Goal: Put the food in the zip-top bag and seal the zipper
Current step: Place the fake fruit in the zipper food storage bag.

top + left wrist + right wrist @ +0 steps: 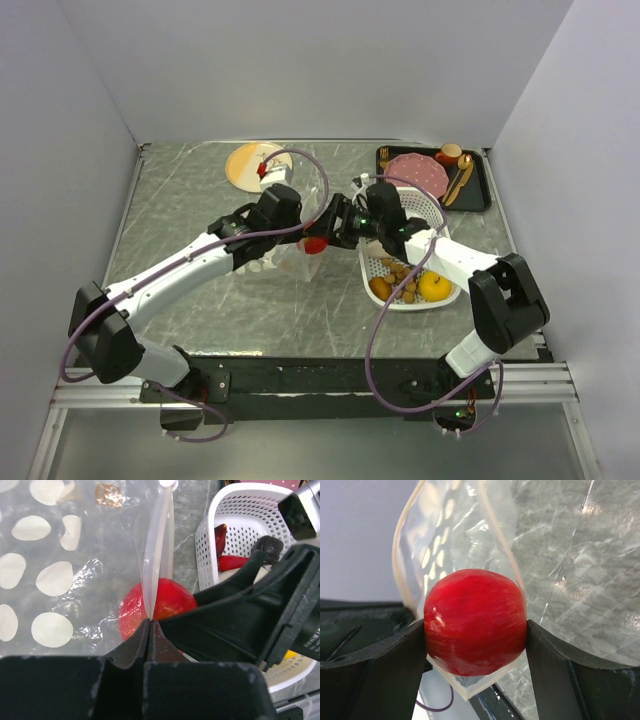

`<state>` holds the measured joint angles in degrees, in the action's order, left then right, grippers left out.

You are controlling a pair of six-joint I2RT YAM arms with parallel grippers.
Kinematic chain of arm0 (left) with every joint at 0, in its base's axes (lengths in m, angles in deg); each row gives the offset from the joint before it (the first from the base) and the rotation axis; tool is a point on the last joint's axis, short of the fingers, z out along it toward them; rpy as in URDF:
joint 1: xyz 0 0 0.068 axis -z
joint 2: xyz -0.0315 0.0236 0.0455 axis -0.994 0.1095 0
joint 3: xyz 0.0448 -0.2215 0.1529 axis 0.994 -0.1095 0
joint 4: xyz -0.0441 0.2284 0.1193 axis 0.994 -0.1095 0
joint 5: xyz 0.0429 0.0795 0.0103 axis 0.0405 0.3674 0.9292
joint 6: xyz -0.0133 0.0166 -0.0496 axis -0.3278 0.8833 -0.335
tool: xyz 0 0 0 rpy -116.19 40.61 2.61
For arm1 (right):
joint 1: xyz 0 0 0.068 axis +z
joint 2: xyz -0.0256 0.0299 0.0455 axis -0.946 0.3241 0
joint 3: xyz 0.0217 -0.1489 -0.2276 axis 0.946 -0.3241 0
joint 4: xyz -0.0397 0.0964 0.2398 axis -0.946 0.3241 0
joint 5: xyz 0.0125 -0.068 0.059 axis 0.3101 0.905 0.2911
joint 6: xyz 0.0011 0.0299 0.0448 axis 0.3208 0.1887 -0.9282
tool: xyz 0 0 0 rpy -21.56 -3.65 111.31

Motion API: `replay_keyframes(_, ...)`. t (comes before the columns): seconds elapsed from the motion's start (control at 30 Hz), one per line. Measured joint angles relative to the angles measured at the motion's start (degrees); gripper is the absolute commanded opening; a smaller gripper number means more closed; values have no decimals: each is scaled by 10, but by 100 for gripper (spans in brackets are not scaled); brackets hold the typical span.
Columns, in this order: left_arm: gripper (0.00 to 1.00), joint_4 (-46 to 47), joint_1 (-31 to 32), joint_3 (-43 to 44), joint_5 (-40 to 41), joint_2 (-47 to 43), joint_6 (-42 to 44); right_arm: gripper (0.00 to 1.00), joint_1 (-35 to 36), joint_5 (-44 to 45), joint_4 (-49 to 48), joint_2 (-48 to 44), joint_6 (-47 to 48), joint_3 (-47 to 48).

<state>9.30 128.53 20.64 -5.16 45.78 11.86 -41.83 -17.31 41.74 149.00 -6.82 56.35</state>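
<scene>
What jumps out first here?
A red toy fruit clamped in the right end effector, at the open mouth of the zip-top bag mid-table. Beside it, the left end effector pinches the bag's mouth edge. To the right, a white basket holds a yellow fruit and nuts.

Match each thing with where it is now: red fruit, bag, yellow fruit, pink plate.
1. red fruit
2. bag
3. yellow fruit
4. pink plate

A. in the basket
B. on the tray
C. held by the right gripper
D. edge pinched by the left gripper

Pairs: 1-C, 2-D, 3-A, 4-B.
</scene>
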Motion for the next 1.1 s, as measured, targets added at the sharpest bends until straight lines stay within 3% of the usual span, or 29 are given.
replay_keyframes(0.3,1,0,0,0,-19,-1,2,5,19,18,28,27,20,35)
replay_keyframes(0.93,1,-1,0,0,-5,-2,-2,0,17,-8,-50,30,-67,2)
replay_keyframes(1.1,1,-4,0,-2,-7,5,-3,0,19,17,-12,33,-49,12)
